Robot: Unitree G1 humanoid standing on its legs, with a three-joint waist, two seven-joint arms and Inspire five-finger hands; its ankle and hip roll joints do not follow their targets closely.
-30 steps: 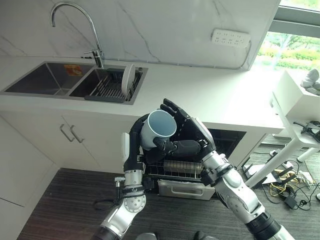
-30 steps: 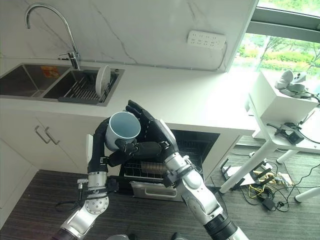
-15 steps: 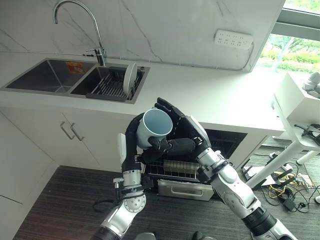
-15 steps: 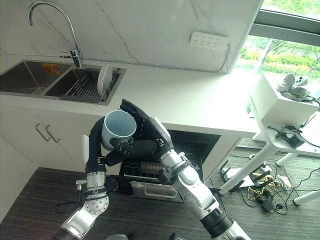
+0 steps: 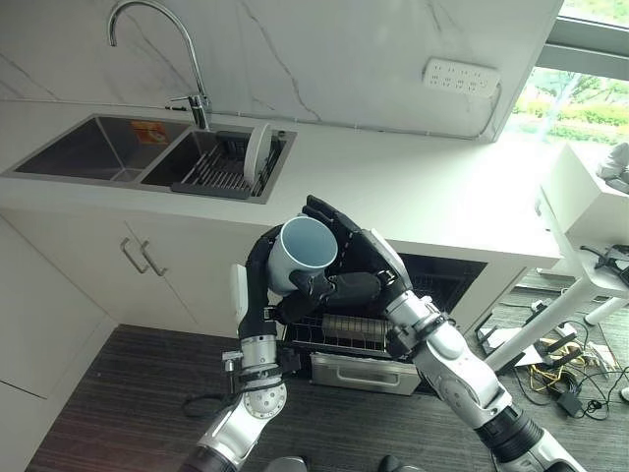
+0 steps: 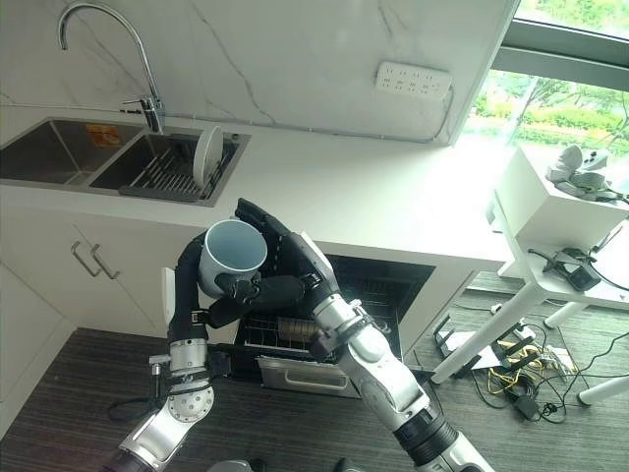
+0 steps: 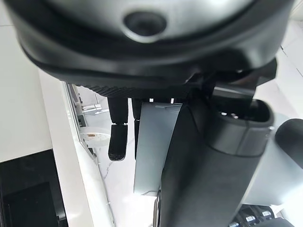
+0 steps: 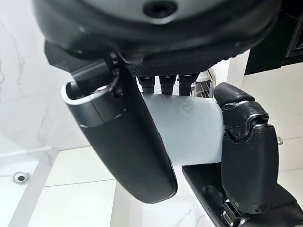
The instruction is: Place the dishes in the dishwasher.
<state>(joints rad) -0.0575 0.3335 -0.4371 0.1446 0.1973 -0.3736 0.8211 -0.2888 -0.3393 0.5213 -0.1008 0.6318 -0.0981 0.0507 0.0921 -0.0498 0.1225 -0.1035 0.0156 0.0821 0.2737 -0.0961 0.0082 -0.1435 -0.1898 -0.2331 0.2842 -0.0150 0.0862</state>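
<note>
A pale-blue, smooth-glazed round cup [image 5: 303, 254] sits between both dark hands, mouth tipped upward, held above the open dishwasher [image 5: 393, 324] and its wire rack [image 5: 339, 334] — just off the white counter's front edge. The left hand [image 5: 263, 270] curls around one side; the right hand [image 5: 354, 265] is still open beside the other, fingers held out straight.

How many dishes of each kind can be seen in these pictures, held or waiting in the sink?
Cups: 1, the pale blue cup held in the left robot hand.
Plates: 1, the white plate standing on edge in the sink rack.
Total: 2.
</note>
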